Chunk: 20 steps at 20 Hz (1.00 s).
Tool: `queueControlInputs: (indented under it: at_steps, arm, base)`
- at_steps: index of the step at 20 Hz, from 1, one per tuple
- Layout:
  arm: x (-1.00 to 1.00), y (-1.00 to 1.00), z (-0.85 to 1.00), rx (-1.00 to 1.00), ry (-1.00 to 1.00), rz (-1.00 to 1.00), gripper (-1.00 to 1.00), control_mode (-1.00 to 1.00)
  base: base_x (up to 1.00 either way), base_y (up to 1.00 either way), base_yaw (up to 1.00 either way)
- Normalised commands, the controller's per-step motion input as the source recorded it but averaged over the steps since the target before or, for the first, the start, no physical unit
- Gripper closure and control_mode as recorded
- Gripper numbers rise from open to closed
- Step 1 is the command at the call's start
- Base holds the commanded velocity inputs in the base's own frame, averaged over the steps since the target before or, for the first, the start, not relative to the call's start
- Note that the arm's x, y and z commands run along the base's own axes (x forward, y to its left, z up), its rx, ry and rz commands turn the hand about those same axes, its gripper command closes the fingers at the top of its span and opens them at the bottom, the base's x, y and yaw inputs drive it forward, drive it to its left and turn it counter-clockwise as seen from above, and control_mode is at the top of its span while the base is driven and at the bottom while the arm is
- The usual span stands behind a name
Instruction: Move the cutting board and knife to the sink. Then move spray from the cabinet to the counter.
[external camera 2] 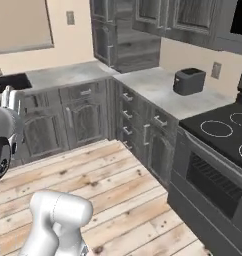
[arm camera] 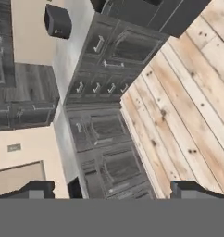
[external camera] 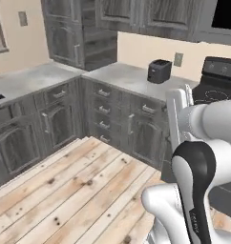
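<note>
Gripper [arm camera: 112, 190] fingertips are seen set wide apart at the bottom of the hand view, with nothing held between them; wooden floor [arm camera: 188, 106] and grey cabinet fronts are framed in the gap. A black toaster [external camera: 159, 71] is used here as the landmark: it stands on the marble counter [external camera: 122, 76], which runs on from it round the corner beneath the dark grey wall cabinet [external camera: 89, 33]. A wood-grain side panel is seen on that cabinet, up and to the left of the toaster. A black stovetop [external camera 2: 228, 127] with ring burners lies to the right of the toaster. Grey drawer fronts [external camera: 105, 109] with handles are set below the toaster. A dark sink [external camera 2: 10, 81] is seen far to its left.
</note>
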Motion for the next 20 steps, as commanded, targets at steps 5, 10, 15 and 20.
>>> queueControlInputs:
  at_steps: [5,10,15,20]
  arm:
    - [0.00,0.00,0.00,0.00,0.00,0.00,-1.00,1.00]
    - [0.00,0.00,0.00,0.00,0.00,0.00,-1.00,1.00]
    - [0.00,0.00,0.00,0.00,0.00,0.00,-1.00,1.00]
    - [0.00,0.00,0.00,0.00,0.00,0.00,-1.00,1.00]
  base:
    - [-0.20,0.20,-0.90]
    - [-0.46,0.11,-0.87]
    - [-0.44,-0.17,-0.60]
    - [-0.17,-0.97,-0.06]
